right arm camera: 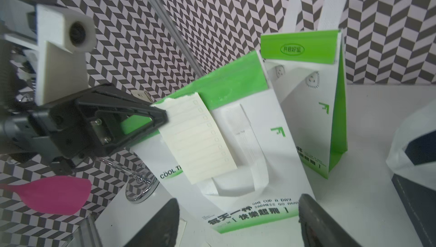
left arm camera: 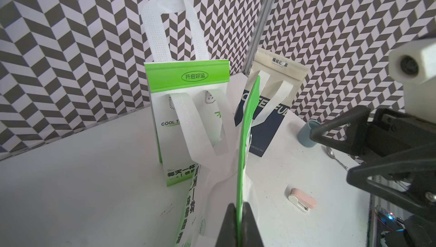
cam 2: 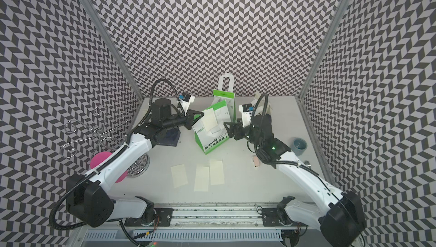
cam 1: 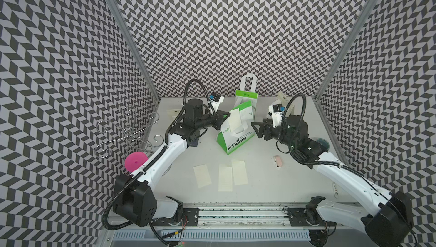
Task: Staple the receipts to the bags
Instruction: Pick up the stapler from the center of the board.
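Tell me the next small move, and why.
Probably send the right claw, open and empty, to pick up the cream-and-navy bag standing at the back right. The left claw is shut on the tilted bag at its top edge, with a receipt against it, so the right claw is free for another bag.

Left tool (cam 2: 201,115) pinches tilted green bag (cam 2: 212,142); right tool (cam 2: 227,130) gapes beside it.

Two white arms (cam 1: 165,153) with black joints (cam 1: 139,201) (ribbed black cables (cam 1: 195,80)).
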Robot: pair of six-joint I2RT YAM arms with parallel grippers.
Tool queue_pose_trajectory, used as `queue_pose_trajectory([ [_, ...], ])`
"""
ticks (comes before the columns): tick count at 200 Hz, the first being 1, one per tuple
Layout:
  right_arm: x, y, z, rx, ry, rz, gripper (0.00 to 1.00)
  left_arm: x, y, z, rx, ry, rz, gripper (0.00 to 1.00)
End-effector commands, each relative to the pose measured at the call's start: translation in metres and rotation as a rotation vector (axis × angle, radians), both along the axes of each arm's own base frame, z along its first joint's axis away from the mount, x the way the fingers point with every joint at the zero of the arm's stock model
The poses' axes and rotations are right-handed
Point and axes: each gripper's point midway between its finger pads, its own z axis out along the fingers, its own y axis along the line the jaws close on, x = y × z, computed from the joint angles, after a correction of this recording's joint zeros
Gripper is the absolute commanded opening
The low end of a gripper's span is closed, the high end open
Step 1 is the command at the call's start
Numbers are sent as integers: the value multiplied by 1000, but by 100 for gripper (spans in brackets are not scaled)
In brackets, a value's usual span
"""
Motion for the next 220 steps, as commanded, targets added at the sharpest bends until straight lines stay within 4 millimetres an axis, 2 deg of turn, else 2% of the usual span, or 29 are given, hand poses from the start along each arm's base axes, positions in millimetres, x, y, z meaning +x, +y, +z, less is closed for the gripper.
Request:
queue_pose_trajectory([
  [1, -13, -26, -57, -77, 180, -111, 78, 4, 6, 8, 7, -36, 76, 0],
  [22, -21, -60, -94, -166, 292, -264, 78, 1, 7, 10, 5, -42, 88, 0],
  [50, -25, -95, -128, -253, 418, -401, 79, -1, 7, 11, -1, -36, 87, 0],
  [80, -25, -108, -158, -344, 511, -444, 77, -5, 4, 9, -12, -24, 67, 0],
  [120, -33, -113, -207, -558, 692, -401, 72, -8, -1, 7, -23, -10, 41, 0],
  [149, -30, -121, -210, -611, 688, -430, 68, -7, -2, 7, -23, -6, 36, 0],
  [171, -35, -124, -217, -653, 722, -415, 66, -8, -3, 7, -29, -3, 29, 0],
  [220, -34, -119, -227, -690, 757, -372, 59, -10, -3, 7, -29, -6, 23, 0],
])
